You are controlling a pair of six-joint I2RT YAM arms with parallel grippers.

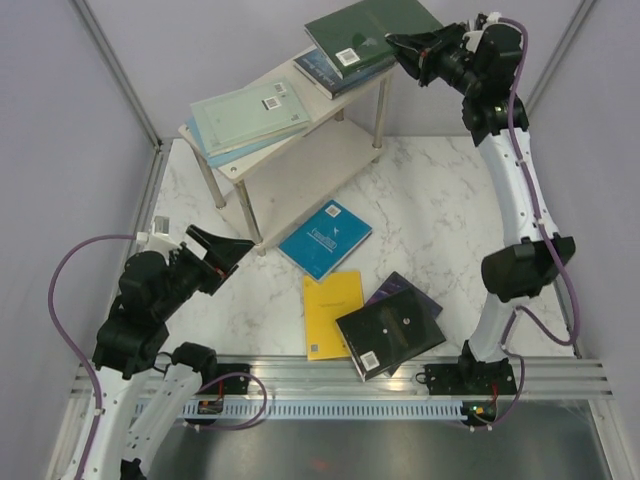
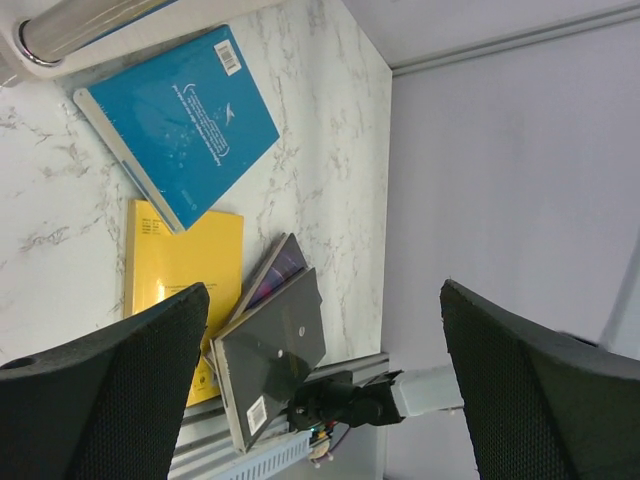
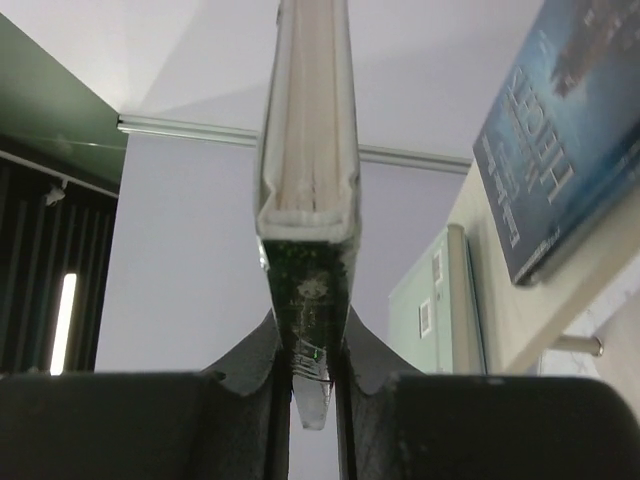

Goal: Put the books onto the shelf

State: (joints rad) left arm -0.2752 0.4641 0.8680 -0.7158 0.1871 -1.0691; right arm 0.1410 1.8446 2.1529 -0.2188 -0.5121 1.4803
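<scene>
Thin dark green book (image 1: pixel 372 26), barcode up, pinched edgewise in the right gripper (image 1: pixel 397 43) above the shelf (image 1: pixel 300 168); left gripper (image 1: pixel 236 256) gapes.

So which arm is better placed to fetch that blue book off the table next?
The left, probably: the left gripper hangs open and empty near the blue book, while the right gripper is up at the shelf, shut on the dark green book.

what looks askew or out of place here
The dark green book in the right hand sticks out past the shelf's far corner. On the table, the black book lies skewed across the purple book and yellow book.
</scene>
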